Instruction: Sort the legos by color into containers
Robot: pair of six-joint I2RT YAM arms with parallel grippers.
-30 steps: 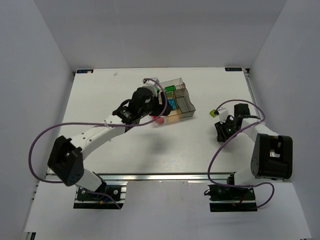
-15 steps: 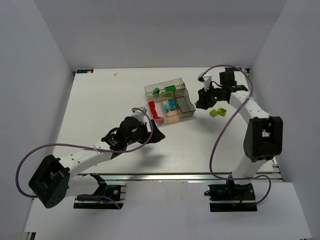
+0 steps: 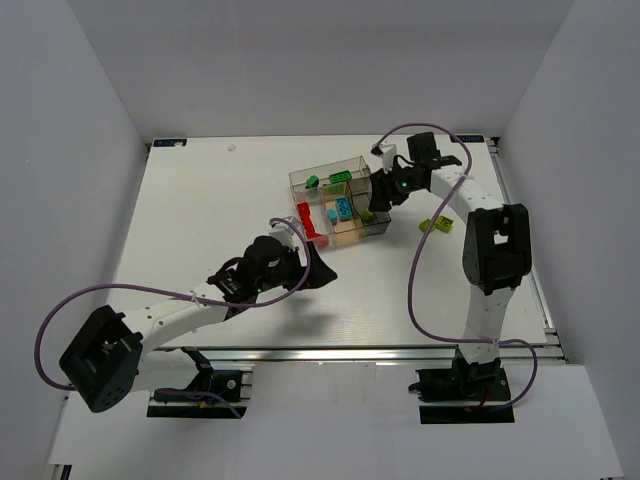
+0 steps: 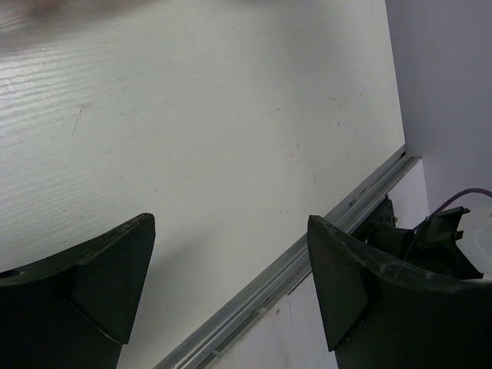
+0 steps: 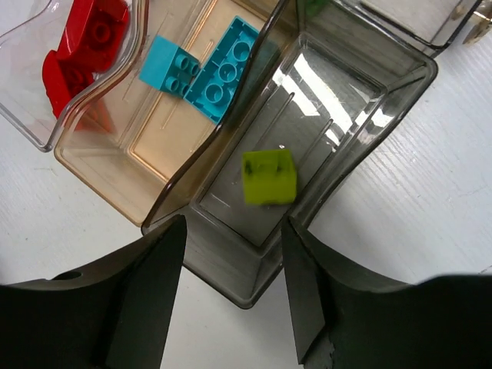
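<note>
my right gripper [image 5: 233, 261] hangs with jaws spread above the smoky bin [image 5: 400, 100], a lime brick [image 5: 269, 177] inside it. cyan bricks [image 5: 223, 69] lie in the tan bin [image 5: 146, 161] alongside. my left gripper [image 4: 231, 284], jaws also spread, holds nothing over the table [image 4: 192, 115].
</note>
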